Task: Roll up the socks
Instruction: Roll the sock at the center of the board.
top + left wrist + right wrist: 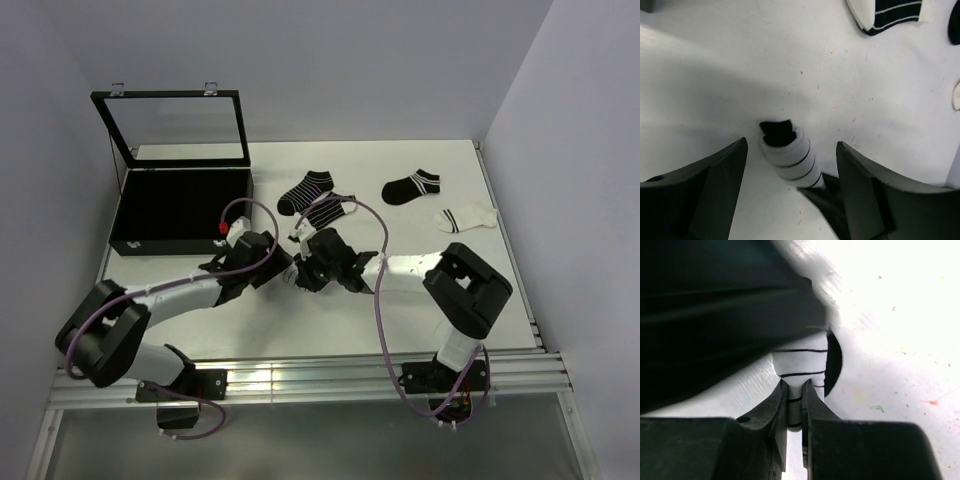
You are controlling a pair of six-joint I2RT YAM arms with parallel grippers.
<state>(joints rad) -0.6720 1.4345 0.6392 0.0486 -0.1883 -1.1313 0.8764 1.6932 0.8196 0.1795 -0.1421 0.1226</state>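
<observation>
Both arms meet over the middle of the white worktop (400,300), where a rolled sock (792,161), white with thin black stripes and a black opening at its far end, lies on the surface. The left hand (791,149) stands wide open: its two dark fingers (715,185) flank the roll, one on each side, with bare worktop showing between each finger and the sock, so it holds nothing. The right hand (796,386) comes in from the opposite side, its jaws drawn almost together and pinching the near end of the roll; the rest of the bundle juts out past its fingertips towards the left hand. In the right wrist view the left hand appears only as a dark, blurred mass above the roll.

Farther back on the worktop lie four flat socks: a striped black sock (306,190), a second striped sock (328,211) just beside it and nearest the hands, a black sock with a banded cuff (410,187), and a white sock (466,217) towards the right edge. A black case (180,205) with its lid raised stands at the left rear
</observation>
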